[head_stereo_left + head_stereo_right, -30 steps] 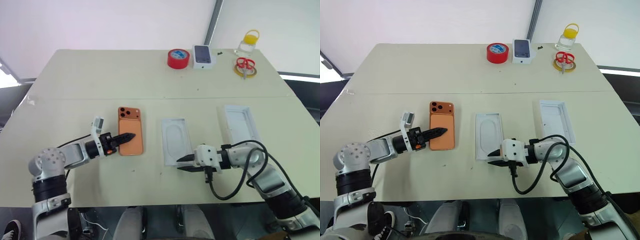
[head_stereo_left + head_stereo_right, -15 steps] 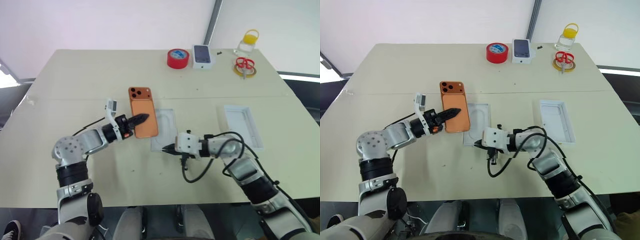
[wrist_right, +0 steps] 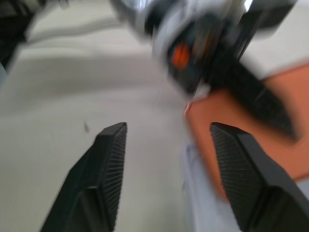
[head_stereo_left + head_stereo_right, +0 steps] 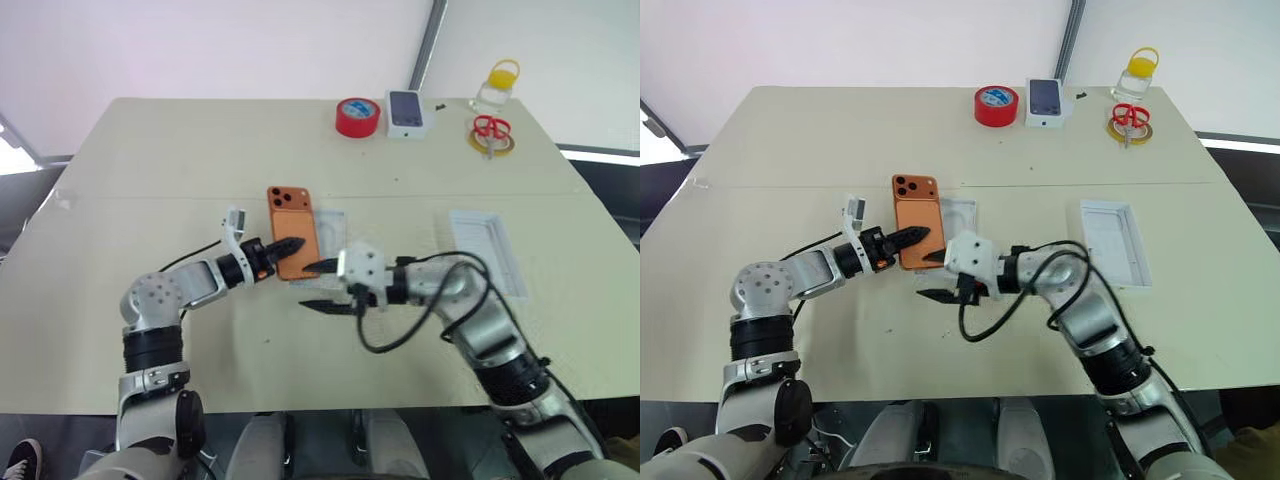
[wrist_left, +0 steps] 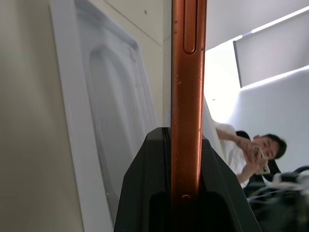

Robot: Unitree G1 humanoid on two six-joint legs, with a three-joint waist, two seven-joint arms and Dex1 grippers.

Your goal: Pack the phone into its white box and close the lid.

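So the left gripper (image 4: pixel 285 247) is clamped on the phone (image 4: pixel 296 232), pinching it flat across its thin orange body near the bottom edge, camera end pointing far. The phone sits lifted over the left part of the white box base, roughly mid-table. My read: it's stiff, smooth and a bit slippery, with enough weight that a pinch at one end lets it droop or slide, and it's something you don't want to drop. Holding it across the faces closer to the middle, or grabbing the long edges, looks safer to me.

Just right of that, the right gripper (image 4: pixel 325 286) is spread wide with nothing in it, one finger up by the phone's near corner, the other down toward the table (image 4: pixel 150 170). Looks like it's lining up for a handover, just guessing.

Well off to the right lies the box's white lid (image 4: pixel 490 245), hollow side up and empty.

Hard to tell: whether the right finger actually touches the phone, since the right wrist view is blurry. The arm's cable covers a bit of the lid's near end, and the phone hides part of the box base.
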